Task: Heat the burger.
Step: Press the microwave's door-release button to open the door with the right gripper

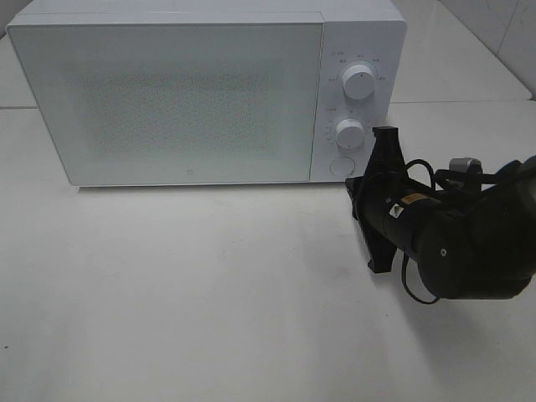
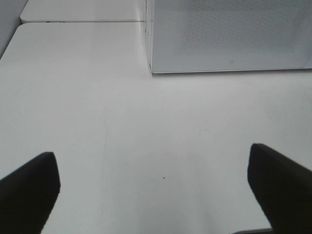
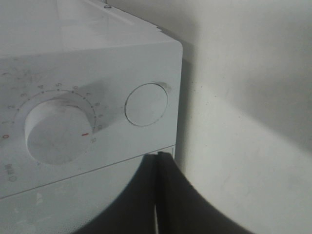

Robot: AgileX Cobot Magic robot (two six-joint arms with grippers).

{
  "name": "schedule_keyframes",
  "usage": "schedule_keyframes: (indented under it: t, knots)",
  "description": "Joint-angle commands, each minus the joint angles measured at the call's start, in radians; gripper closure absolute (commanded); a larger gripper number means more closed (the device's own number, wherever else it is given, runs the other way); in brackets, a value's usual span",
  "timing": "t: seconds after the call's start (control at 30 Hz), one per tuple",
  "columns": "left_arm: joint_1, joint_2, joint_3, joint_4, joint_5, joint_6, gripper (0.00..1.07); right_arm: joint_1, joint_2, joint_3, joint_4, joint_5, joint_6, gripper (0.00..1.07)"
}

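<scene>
Right gripper [image 3: 160, 159]: jaws pressed together, holding nothing, tip close to the round button [image 3: 146, 104] on the control panel; cannot tell whether it touches
Left gripper [image 2: 152, 165]: jaws spread wide, holding nothing, over bare table [image 2: 146, 122] in front of the microwave [image 1: 193, 92]
Dials: lower dial [image 3: 56, 131] just beside the button, upper dial [image 1: 358, 81] above it
Microwave: door shut, speckled pane hides the inside; contents cannot be told
Burger: not visible in any view; possibly behind the door, unconfirmed
Handling, judged: light, soft, stacked in layers, glossy bun likely slippery; squeezes and slides apart easily
Where to hold, judged: gently across the bun's sides, low enough to keep the layers together
</scene>
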Motion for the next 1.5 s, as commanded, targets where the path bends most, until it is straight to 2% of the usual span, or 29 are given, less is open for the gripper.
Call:
schedule_keyframes:
  t: [0.03, 0.33, 0.87, 1.07, 1.5]
  knots:
    - [0.005, -0.024, 0.001, -0.005, -0.005, -0.001, 0.07, -0.014, 0.01, -0.027, -0.025, 0.014, -0.001, 1.07]
    - [0.005, -0.024, 0.001, -0.005, -0.005, -0.001, 0.07, -0.056, 0.062, -0.106, -0.054, 0.032, -0.007, 1.07]
    - [0.005, -0.024, 0.001, -0.005, -0.005, -0.001, 0.07, -0.056, 0.137, -0.212, -0.016, 0.053, -0.031, 1.07]
    - [0.005, -0.024, 0.001, -0.005, -0.005, -0.001, 0.07, -0.056, 0.144, -0.224, 0.021, 0.056, -0.052, 1.07]
    - [0.005, -0.024, 0.001, -0.005, -0.005, -0.001, 0.07, -0.078, 0.164, -0.246, 0.006, 0.073, -0.046, 1.07]
